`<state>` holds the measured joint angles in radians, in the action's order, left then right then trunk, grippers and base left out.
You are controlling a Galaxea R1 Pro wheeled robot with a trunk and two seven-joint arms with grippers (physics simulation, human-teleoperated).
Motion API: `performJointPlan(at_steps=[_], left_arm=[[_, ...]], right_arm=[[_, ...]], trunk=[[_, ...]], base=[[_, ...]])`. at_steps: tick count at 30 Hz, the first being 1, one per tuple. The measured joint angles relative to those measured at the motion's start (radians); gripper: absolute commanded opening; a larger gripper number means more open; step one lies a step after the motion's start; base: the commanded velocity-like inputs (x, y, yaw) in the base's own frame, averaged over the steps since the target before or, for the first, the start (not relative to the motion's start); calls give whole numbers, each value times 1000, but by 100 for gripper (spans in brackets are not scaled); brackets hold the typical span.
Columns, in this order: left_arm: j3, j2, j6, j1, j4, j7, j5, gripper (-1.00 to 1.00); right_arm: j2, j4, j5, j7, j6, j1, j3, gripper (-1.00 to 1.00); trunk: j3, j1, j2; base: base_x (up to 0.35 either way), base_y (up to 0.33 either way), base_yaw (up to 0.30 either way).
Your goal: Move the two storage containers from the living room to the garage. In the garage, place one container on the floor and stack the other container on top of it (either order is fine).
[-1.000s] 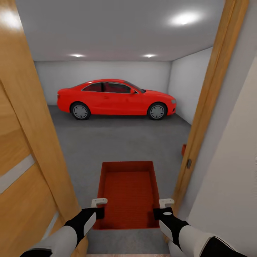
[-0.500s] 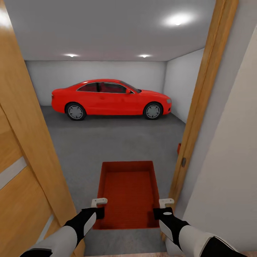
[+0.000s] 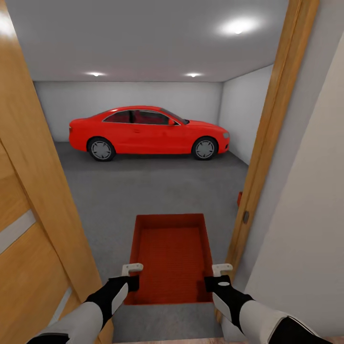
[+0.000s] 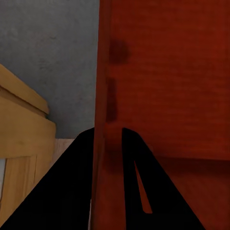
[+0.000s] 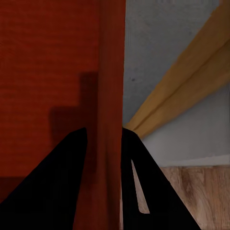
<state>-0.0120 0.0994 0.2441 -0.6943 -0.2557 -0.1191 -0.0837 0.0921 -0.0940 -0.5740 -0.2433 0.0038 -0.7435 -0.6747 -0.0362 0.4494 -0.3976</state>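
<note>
I am holding a storage container low in the middle of the frame, over the grey floor. My left gripper is clamping its left wall and my right gripper its right wall. The red car is sitting mid-frame beyond the door frame.

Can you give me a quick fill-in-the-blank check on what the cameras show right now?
1. The left gripper and the right gripper each clamp a side wall of one orange-red ____.
2. Ahead, against the far wall, a red ____ is parked.
3. The floor ahead is dark ____.
4. The open door at the robot's left is made of ____.

Missing words: container; car; grey; wood.
</note>
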Motion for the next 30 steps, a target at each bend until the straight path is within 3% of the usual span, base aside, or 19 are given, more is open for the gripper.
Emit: performJointPlan(at_steps=[12,23,24,25,30], left_arm=[[-94,-1,0,1,15,25,90,-100],[-217,-1,-3,1,11,60,204,-100],[-18,-1,12,0,-1,2,-3,-100],[2,1,12,0,-2,-4,-19,-100],[1,0,20,0,-3,-4,-19,-100]], right_arm=[[12,18,151,9,6,1,146,-100],[30,17,282,-6,7,1,270,-100],[0,7,29,11,7,2,8,-100],[-5,13,-2,15,0,2,-18,-100],[-4,13,-3,15,7,1,-19,-100]], trunk=[[0,0,0],[0,-1,0],[0,-1,0],[0,0,0],[0,0,0]], base=[[17,0,0],[283,0,0],[235,0,0],[195,0,0],[62,0,0]])
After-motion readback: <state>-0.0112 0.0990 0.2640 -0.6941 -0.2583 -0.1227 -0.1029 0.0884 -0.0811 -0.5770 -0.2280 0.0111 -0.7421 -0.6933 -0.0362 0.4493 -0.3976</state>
